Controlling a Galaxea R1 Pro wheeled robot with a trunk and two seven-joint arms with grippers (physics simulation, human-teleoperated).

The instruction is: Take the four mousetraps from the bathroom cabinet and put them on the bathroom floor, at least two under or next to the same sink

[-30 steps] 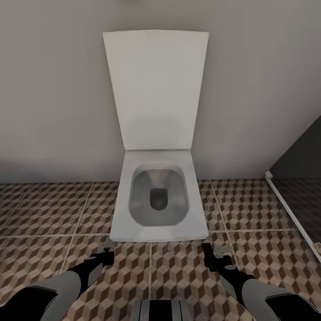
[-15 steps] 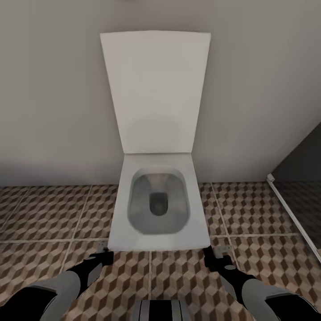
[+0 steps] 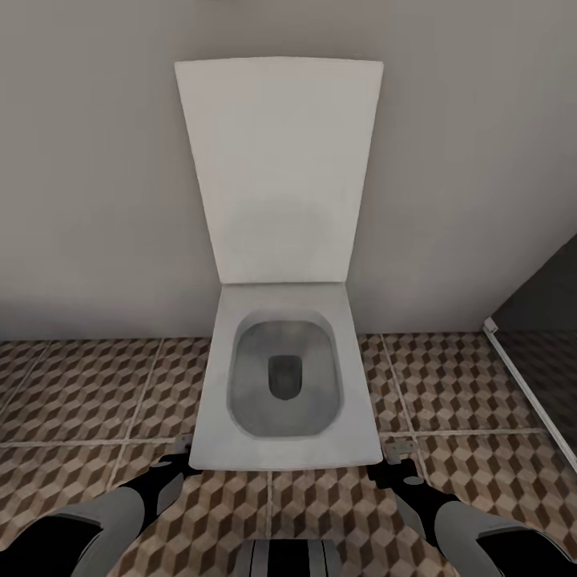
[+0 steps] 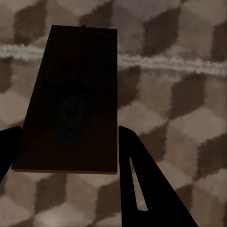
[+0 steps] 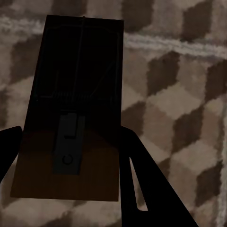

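In the left wrist view a dark-brown mousetrap [image 4: 71, 94] sits between the black fingers [image 4: 142, 189] of my left gripper [image 4: 68, 130], which is shut on it over the cube-patterned bathroom floor [image 4: 179, 104]. My right gripper [image 5: 70, 130] is likewise shut on a second mousetrap [image 5: 75, 94], its metal spring and bar showing. In the head view both grippers hang low over the bathroom floor [image 3: 80, 385], the left gripper [image 3: 180, 458] and right gripper [image 3: 394, 458] flanking the front of a white toilet. The cabinet and the sink are out of view.
A white toilet [image 3: 280, 385] with its lid raised stands straight ahead against a grey wall [image 3: 88, 200]. A dark glass panel with a white floor rail [image 3: 525, 385] runs along the right. Tiled floor lies open on either side of the toilet.
The whole view has shifted: the toilet looks slightly larger and nearer, so the camera has moved forward. Both grippers keep their hold and their place in the picture.
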